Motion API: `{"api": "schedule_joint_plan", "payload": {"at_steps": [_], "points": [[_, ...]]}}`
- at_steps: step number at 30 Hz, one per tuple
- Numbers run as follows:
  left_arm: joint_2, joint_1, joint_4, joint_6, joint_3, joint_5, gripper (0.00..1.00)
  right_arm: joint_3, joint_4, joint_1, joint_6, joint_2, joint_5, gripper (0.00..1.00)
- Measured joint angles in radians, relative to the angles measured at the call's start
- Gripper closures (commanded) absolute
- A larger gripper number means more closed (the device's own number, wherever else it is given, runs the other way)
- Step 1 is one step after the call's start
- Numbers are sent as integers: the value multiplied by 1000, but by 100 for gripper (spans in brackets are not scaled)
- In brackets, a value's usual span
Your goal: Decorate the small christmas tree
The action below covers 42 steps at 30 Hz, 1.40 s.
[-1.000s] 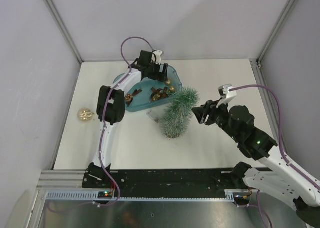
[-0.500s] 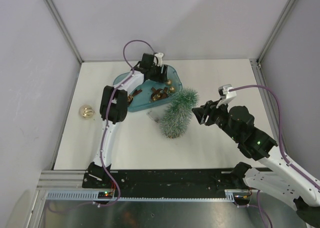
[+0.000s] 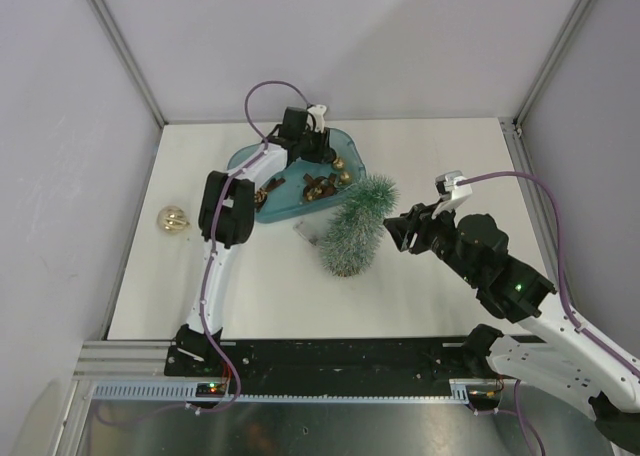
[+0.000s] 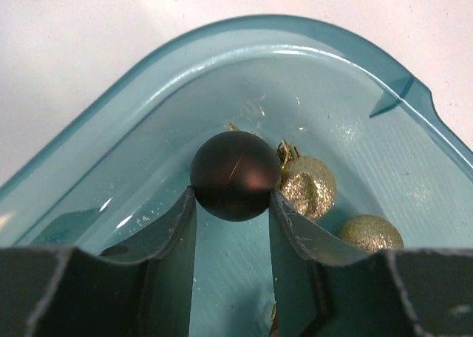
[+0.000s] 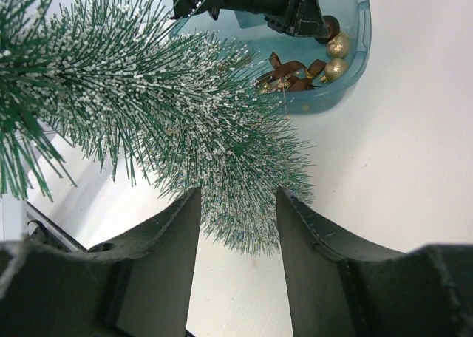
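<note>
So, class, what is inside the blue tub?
A dark brown ball pinched in the left tool, two gold glitter balls beside it, and brown ornaments further along. The left arm and tool cover the rest of the tub.

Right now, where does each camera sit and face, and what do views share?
Top external: above, behind the bases, looking down at the table; left arm, right arm show.
Left wrist: over left gripper, looking into blue tub; fingers pinch dark bauble.
Right wrist: behind right gripper, facing small christmas tree; fingers show.
Shared: all see blue tub.
</note>
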<state>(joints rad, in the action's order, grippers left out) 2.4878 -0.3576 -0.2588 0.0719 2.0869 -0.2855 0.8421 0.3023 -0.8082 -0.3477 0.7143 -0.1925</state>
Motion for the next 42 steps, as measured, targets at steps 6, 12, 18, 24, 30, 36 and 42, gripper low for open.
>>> {"api": "schedule_joint_plan", "payload": {"at_steps": [6,12,18,24,30,36,42], "points": [[-75,0,35,0,-122,-17,73,0,0,-7,0,0,-4,50],[-240,14,41,9,-290,-69,73,0,0,-13,0,0,-6,50],[-521,75,55,48,-454,-198,73,0,0,-16,1,-1,-6,50],[-792,173,77,126,-571,-391,73,0,0,-16,2,-17,-7,50],[-954,200,98,170,-669,-489,56,0,0,-17,0,-30,-8,50],[-902,172,60,98,-690,-408,43,0,6,-24,0,-46,-14,50],[-637,97,7,-36,-548,-289,29,0,16,-29,0,-37,-31,49]]}}
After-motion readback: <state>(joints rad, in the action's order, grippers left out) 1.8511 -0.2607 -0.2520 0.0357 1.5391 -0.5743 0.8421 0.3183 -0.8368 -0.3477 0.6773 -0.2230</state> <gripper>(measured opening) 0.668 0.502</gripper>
